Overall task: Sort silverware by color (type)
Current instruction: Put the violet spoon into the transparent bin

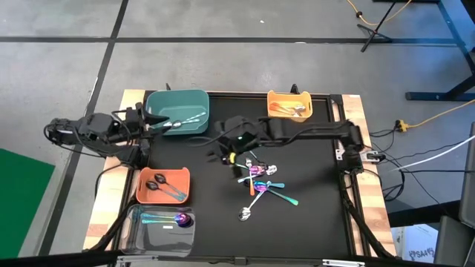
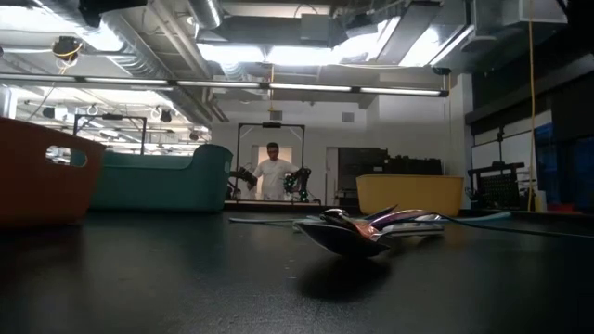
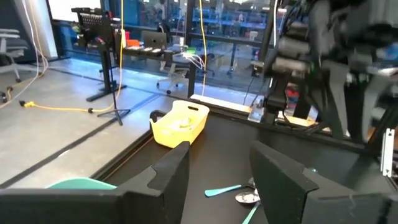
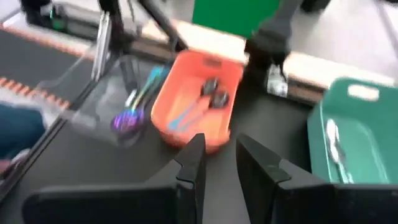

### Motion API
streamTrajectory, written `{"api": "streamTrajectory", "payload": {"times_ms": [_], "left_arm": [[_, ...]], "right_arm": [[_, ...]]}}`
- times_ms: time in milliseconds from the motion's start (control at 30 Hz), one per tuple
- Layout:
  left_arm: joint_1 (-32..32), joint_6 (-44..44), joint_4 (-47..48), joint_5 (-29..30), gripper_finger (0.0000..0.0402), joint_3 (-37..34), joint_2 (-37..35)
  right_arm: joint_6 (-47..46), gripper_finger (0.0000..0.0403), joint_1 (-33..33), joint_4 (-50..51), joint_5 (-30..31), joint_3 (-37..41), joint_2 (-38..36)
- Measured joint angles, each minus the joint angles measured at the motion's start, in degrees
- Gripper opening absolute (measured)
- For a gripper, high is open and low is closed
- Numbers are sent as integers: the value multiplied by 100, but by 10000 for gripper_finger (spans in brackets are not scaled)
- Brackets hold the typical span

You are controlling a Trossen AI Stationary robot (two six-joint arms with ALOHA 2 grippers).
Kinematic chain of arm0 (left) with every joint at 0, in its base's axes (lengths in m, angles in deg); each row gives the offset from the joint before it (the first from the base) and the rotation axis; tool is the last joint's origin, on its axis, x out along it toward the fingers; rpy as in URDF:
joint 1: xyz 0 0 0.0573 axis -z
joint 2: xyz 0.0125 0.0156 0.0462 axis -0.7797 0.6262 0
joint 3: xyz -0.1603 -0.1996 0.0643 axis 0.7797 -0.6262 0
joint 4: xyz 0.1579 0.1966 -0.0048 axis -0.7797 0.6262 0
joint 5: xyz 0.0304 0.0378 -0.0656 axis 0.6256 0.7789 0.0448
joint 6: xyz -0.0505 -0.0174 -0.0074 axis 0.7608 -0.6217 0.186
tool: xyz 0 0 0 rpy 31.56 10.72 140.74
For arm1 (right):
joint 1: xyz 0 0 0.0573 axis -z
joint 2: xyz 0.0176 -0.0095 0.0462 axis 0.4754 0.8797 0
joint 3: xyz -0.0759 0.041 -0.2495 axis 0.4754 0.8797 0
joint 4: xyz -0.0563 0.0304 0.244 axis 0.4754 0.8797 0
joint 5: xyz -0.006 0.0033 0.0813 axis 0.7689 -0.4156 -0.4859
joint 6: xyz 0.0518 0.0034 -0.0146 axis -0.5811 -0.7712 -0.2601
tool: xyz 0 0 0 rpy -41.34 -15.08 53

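A loose pile of spoons (image 1: 261, 182) lies mid-table: purple, teal, orange and silver; in the low view the pile (image 2: 362, 232) rests on its bowls. My right gripper (image 1: 226, 148) hovers high, just to the far-left of the pile. Its fingers (image 4: 217, 146) stand a narrow gap apart with nothing visible between them. My left gripper (image 1: 152, 124) waits open at the teal bin's left side, empty (image 3: 221, 152). The teal bin (image 1: 177, 111) holds silver spoons, the yellow bin (image 1: 289, 105) copper ones, the orange bin (image 1: 163, 185) black ones, and the clear bin (image 1: 159, 222) teal and purple ones.
The four bins line the far and left sides of the black mat (image 1: 312, 215); its near right part is bare. The right arm (image 1: 312, 133) stretches across the far half of the table. A person (image 2: 274, 172) stands far back in the room.
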Motion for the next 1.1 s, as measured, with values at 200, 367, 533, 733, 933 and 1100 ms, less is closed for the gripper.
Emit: {"api": "streamTrajectory", "payload": {"times_ms": [200, 367, 533, 733, 933, 1100], "left_arm": [[0, 7, -109, 1, 162, 0, 376], [0, 121, -96, -2, 162, -2, 796], [0, 126, -314, -22, 162, -2, 1220], [0, 124, -872, -23, 162, -2, 1833], [0, 118, -1091, -113, 162, -2, 2452], [0, 119, -1181, -290, 162, -2, 2878]], "right_arm": [[-55, 79, -6, 1035, 338, 2, -663], [-405, 79, -7, 1833, 798, 4, -1101], [-706, 79, -4, 2598, 1220, 4, -1450], [-863, 79, -4, 3337, 1393, 4, -1708], [-1063, 79, -4, 3771, 1483, 97, -1892], [-1344, 79, -4, 3741, 1481, 720, -2212]]}}
